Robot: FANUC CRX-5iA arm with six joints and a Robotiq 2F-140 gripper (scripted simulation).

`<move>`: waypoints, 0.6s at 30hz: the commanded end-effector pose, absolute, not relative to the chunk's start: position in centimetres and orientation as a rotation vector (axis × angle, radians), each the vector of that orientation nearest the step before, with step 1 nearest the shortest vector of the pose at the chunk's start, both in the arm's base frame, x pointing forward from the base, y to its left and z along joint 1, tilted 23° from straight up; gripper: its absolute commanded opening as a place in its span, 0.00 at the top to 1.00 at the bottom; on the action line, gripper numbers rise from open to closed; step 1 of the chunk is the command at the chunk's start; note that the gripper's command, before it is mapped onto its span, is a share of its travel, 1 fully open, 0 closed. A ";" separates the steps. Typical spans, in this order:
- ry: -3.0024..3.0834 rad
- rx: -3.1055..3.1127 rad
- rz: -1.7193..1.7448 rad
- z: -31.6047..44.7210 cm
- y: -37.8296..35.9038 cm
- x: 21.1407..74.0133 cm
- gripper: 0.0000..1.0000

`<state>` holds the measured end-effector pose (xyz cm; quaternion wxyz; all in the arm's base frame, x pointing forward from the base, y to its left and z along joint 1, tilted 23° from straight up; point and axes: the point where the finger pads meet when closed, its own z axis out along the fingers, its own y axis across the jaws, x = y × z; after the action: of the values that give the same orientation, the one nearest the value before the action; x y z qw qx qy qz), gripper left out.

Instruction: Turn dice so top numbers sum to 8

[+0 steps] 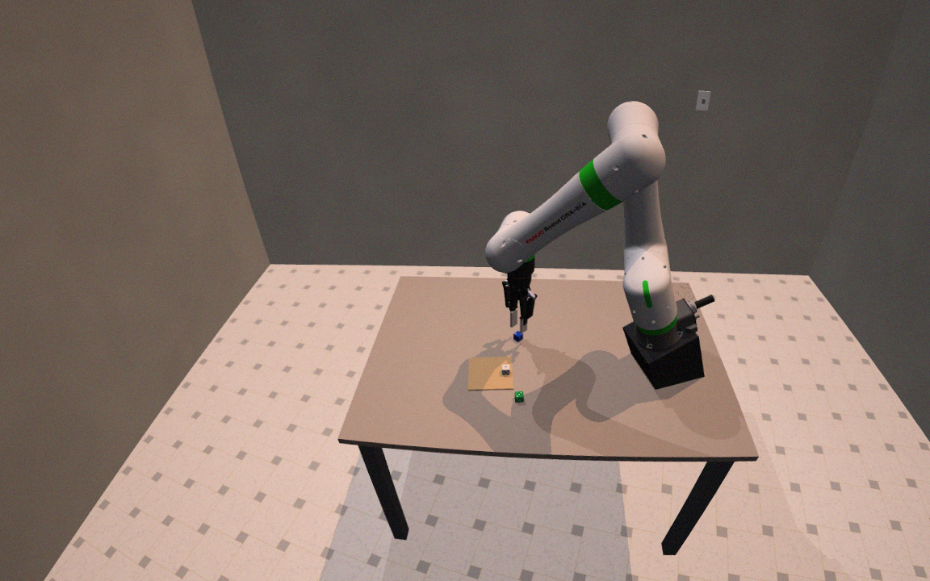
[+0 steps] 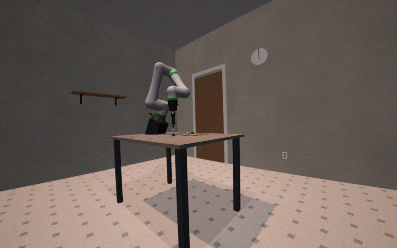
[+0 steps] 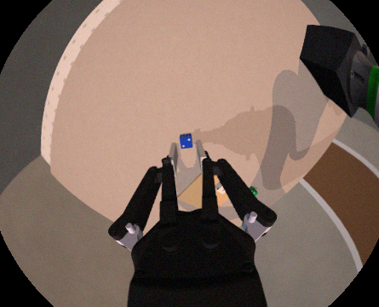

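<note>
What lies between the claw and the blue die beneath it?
Nothing: in the top view the claw hangs above the blue die with only air between, its fingers partly open and holding nothing.

The arm is glossy white, built of rounded tubular links with bulbous joints dotted with small dark screw holes. Bright green bands ring the links near the joints, and a green vertical stripe marks the lower column. Red and dark lettering runs along the forearm. The base is a black block with a grey fitting and a short black knob. The gripper is matte black, with jointed linkages, pale grey fingertips and light grey pins at the outer knuckles.
</note>
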<state>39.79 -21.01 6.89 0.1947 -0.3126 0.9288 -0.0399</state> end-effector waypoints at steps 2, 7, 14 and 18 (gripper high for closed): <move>2.604 -0.876 -0.112 6.5 -21.0 40.0 0.75; 2.604 -0.876 -0.112 6.1 -21.0 40.2 0.75; 2.604 -0.876 -0.112 5.6 -21.0 40.4 0.75; 2.604 -0.876 -0.112 5.5 -21.0 40.5 0.75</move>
<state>40.44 -20.98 5.50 0.1948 -0.3126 0.9288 -0.0399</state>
